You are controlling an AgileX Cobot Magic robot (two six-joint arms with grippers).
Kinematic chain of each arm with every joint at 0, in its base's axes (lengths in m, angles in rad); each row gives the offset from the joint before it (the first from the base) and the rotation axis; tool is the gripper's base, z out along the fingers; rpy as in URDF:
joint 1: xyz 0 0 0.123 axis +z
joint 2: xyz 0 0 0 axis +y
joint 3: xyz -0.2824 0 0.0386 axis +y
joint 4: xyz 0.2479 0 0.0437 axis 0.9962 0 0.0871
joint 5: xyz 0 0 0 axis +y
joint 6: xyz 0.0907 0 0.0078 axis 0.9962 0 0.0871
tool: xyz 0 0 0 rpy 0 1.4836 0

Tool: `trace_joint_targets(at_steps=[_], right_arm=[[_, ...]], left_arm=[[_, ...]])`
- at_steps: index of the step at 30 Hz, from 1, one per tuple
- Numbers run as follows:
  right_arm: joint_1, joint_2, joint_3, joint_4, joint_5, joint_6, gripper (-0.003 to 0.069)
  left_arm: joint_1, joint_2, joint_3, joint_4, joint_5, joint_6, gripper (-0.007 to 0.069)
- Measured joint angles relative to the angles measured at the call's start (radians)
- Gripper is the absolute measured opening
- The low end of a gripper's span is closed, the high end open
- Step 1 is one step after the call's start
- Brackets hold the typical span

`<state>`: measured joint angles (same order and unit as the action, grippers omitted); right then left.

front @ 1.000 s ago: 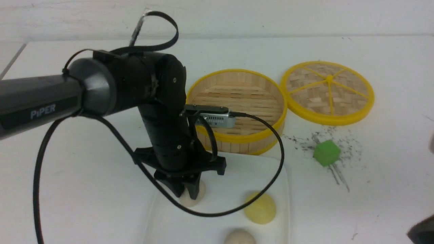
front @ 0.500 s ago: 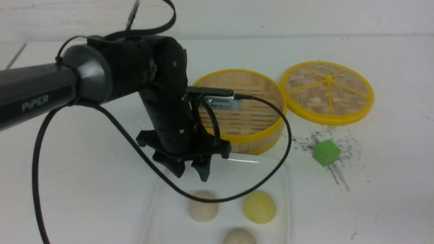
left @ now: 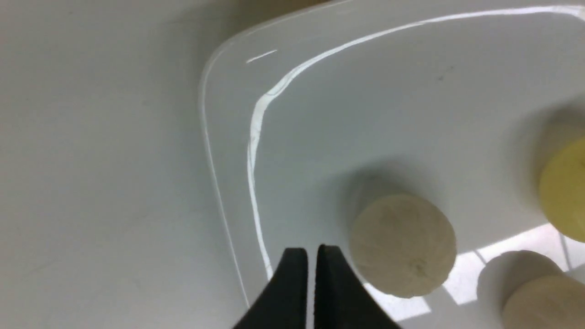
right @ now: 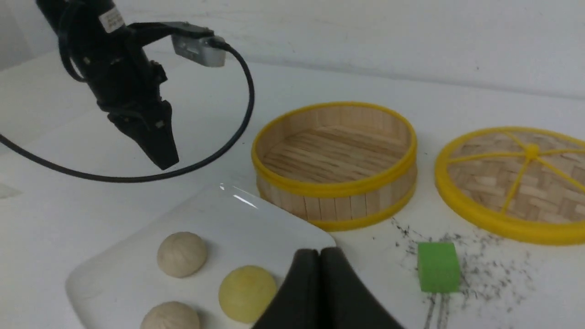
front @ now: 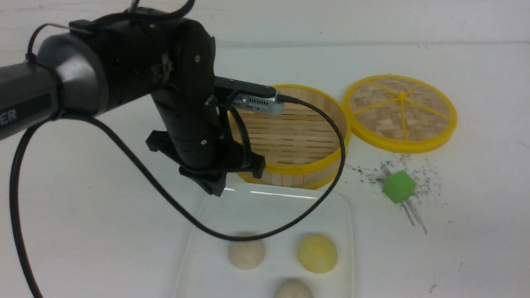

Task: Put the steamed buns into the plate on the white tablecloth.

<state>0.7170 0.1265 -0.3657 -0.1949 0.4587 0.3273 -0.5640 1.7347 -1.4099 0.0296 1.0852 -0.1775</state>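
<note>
Three steamed buns (right: 182,254) lie in the plate (front: 269,207) on the white tablecloth (front: 83,231) that covers the bench. A beige bun (front: 246,255) sits toward the plate's middle, the yellow bun (front: 317,258) just beside it at three o'clock without touching, and a second beige bun (front: 292,290) at its five o'clock, cut off by the front view's lower edge. We see the left gripper (front: 215,191) hanging above the plate's eleven o'clock corner, clear of the buns, its jaws drawn almost together with only a sliver between them and nothing held. The right gripper (right: 320,254) shows only in its own wrist view, tips pressed together and holding nothing. At the plate's twelve o'clock stands the open bamboo steamer basket (front: 306,136). Its woven lid (front: 400,112) lies flat just beside it at three o'clock. A green cube (front: 398,186) rests among dark specks at the lid's six o'clock.
</note>
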Motion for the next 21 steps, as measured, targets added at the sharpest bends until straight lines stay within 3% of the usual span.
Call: trace_joint_targets(at_steps=[2,21], right_arm=[[0.0,0.0,0.022,0.004,-0.029,-0.01,-0.0009],[0.0,0.0,0.03,0.195,-0.019,-0.169,-0.0003]], left_arm=[[0.0,0.0,0.0,0.012,0.004,0.0,0.0002],[0.0,0.0,0.0,0.017,-0.031,0.0,0.0002]])
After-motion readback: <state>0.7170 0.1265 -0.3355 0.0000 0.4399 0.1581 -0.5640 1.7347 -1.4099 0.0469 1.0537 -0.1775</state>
